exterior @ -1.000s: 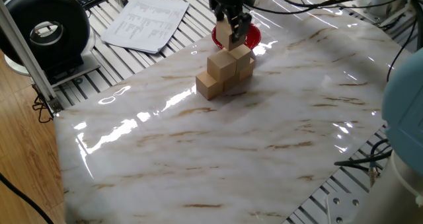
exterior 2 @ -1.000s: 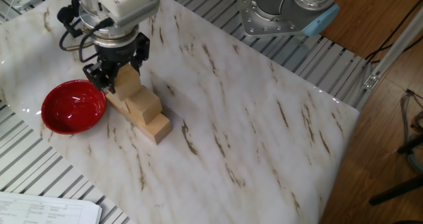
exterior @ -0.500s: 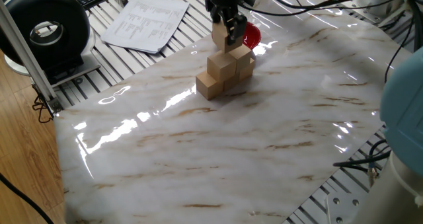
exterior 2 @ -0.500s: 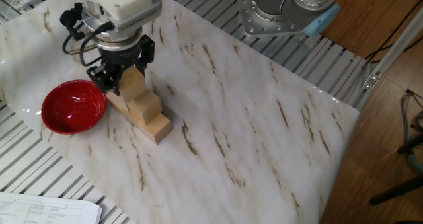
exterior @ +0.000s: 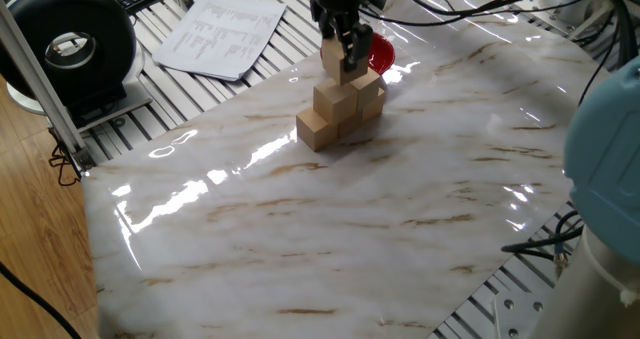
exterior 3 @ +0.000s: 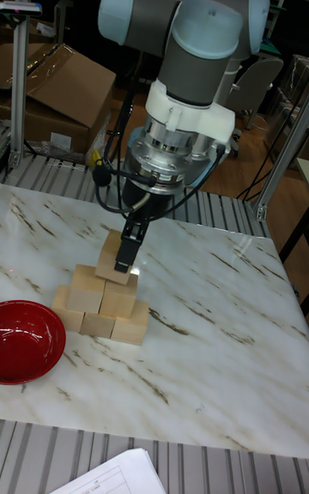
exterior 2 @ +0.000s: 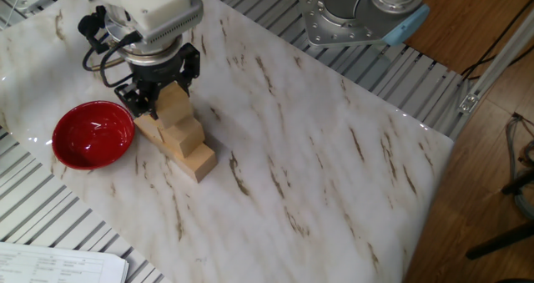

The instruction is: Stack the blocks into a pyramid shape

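Observation:
Five light-tan wooden blocks form a stack on the marble table: three in the bottom row [exterior 3: 98,323] and two in the second row [exterior: 336,100] [exterior 2: 186,133]. My gripper [exterior: 341,63] [exterior 2: 159,108] [exterior 3: 125,257] is shut on a sixth block [exterior: 332,56] [exterior 2: 174,103] [exterior 3: 111,257]. It holds that block slightly tilted right over the second row, at or just above it. Whether the block rests on the row I cannot tell.
A red bowl [exterior: 381,51] [exterior 2: 93,133] [exterior 3: 26,340] sits right beside the stack. Printed papers [exterior: 222,29] and a black round device [exterior: 70,45] lie off the marble top. The robot base [exterior 2: 360,12] stands at the far edge.
The gripper has moved the held block only slightly sideways above the second row. The stack and bowl have not moved.

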Action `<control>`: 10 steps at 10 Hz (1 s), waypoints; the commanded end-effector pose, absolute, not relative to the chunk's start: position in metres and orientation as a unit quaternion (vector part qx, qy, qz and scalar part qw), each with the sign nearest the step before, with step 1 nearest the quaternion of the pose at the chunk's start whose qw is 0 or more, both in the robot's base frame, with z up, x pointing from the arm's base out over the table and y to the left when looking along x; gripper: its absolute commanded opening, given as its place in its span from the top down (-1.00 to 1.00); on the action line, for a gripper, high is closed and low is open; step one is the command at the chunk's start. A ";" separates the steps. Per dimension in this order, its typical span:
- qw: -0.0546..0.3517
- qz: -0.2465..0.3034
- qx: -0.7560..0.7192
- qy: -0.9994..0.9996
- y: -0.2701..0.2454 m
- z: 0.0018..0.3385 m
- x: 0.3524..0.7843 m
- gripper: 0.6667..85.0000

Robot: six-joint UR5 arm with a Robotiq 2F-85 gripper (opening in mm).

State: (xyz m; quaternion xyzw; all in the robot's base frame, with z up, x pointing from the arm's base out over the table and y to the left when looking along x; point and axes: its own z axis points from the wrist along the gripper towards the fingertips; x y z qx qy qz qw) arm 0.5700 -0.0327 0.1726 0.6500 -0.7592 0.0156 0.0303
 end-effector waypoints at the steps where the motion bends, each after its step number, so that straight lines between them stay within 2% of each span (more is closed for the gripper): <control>1: 0.031 0.008 0.658 -0.752 -0.025 0.169 0.564 1.00; 5: 0.046 0.050 0.729 -0.681 -0.045 0.169 0.575 1.00; 10: 0.031 0.041 0.760 -0.648 -0.036 0.166 0.578 1.00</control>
